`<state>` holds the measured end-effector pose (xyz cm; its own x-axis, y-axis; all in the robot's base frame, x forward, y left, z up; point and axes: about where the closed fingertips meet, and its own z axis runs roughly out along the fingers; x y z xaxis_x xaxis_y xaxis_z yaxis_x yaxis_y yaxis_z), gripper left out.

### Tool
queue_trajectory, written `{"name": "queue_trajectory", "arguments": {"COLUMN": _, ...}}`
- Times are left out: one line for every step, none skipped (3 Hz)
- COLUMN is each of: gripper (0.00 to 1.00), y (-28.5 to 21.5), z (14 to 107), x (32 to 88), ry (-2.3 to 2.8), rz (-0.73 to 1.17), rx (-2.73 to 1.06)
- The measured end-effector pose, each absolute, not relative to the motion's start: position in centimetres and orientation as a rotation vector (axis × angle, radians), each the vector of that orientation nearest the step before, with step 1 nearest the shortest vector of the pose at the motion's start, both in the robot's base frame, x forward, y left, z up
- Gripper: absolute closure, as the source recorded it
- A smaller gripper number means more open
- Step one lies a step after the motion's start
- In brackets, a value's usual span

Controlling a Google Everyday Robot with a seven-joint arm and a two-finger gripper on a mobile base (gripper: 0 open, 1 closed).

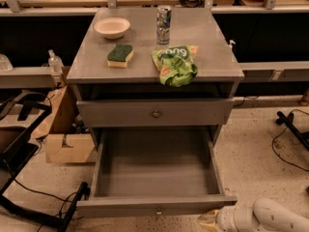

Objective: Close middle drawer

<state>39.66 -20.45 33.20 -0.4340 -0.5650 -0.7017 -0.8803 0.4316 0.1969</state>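
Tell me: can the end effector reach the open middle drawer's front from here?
Probably yes. The end effector sits low at the bottom right, just in front of the right part of the front of the middle drawer, with nothing visible between them.

High front camera looks down on cabinet [205, 33]; tool [209, 221] at lower right.

Warm light falls from overhead. The cabinet top [203, 47] shows a soft sheen and the can [163, 17] glints. The open drawer [154, 163] lies in dim shade. The pale gripper [210, 221] is well lit, low right by the drawer's front corner.
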Motion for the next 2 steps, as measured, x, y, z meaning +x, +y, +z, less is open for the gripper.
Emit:
{"name": "queue_trajectory", "arguments": {"gripper": 1.00, "y": -19.80, "z": 34.51, "x": 42.80, "ry": 2.100, "rz": 0.703, "rx": -1.246}}
{"name": "queue_trajectory", "arguments": {"gripper": 1.00, "y": -19.83, "z": 34.51, "x": 42.63, "ry": 2.100, "rz": 0.703, "rx": -1.246}}
